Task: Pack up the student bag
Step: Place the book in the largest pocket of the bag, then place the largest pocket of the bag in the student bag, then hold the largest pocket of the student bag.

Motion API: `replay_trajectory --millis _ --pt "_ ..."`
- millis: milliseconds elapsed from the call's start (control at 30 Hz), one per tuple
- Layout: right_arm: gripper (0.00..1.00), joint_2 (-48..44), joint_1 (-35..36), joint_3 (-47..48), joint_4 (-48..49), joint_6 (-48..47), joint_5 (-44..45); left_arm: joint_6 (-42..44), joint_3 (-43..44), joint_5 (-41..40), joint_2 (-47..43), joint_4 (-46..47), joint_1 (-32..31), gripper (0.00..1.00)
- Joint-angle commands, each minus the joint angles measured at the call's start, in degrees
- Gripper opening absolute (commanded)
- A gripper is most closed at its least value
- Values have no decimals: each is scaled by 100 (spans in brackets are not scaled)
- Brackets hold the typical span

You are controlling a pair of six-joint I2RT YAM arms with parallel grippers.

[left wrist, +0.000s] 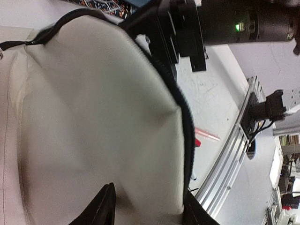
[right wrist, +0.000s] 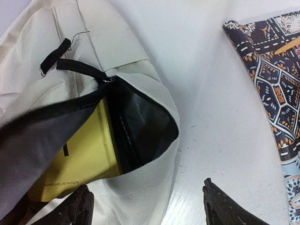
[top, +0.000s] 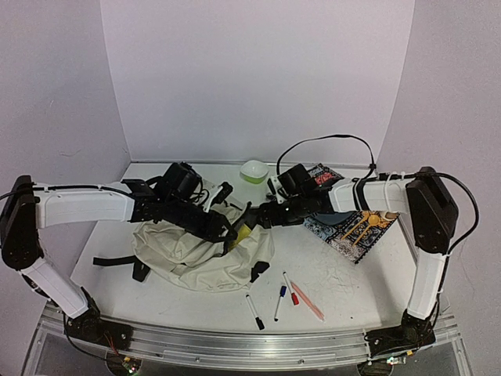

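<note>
here, the cream student bag lies slumped on the white table, left of centre, its zipped mouth gaping at the right-hand end. the left gripper hangs at the mouth's rim with fingers parted, cream fabric showing between them. the right gripper faces it from the other side, fingers spread wide at the bag's lower lip, pinching nothing. a yellow book sits inside against the dark lining. a patterned cloth mat, loose markers and a green bowl lie nearby.
</note>
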Motion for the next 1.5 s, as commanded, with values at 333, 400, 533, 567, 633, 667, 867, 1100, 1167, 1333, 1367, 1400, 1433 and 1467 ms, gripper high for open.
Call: replay_trajectory --millis 333,400,533,567,633,667,867,1100,1167,1333,1367,1400,1433,1467 --pt "24 179 40 55 42 116 -682 12 155 -524 -1079 -35 59 73" --pt "14 169 97 -13 93 161 -775 -131 94 -758 -1082 -71 179 74" --pt "2 86 299 -195 239 288 -906 -522 -65 -1143 -844 -252 555 74" --pt "0 46 357 -271 309 341 -933 -562 -93 -1254 -748 -305 607 74" --pt "0 -59 471 -482 549 471 -971 -601 -156 -1502 -542 -379 620 74" --pt "0 -104 538 -615 677 540 -998 -616 -189 -1567 -438 -399 619 74" --pt "0 -239 976 -946 1169 696 -1027 -753 -420 -2324 119 -548 624 74" --pt "14 -580 1039 -1182 1167 372 -548 -742 -410 -3882 549 -742 662 75" --pt "20 -708 1024 -1215 1120 231 -339 -684 -327 -4287 719 -749 778 76" --pt "32 -896 896 -1164 1042 -78 -269 -332 368 -5158 1351 -727 1053 76" --pt "33 -923 851 -1156 1037 -113 -284 -246 526 -5260 1444 -727 1064 76" --pt "35 -952 794 -1149 1033 -144 -311 -133 730 -5291 1538 -725 1064 76" --pt "37 -986 739 -1148 1028 -168 -338 -55 873 -5199 1547 -713 1056 75" --pt "39 -1034 680 -1156 1027 -196 -394 7 949 -5069 1489 -673 1037 75"
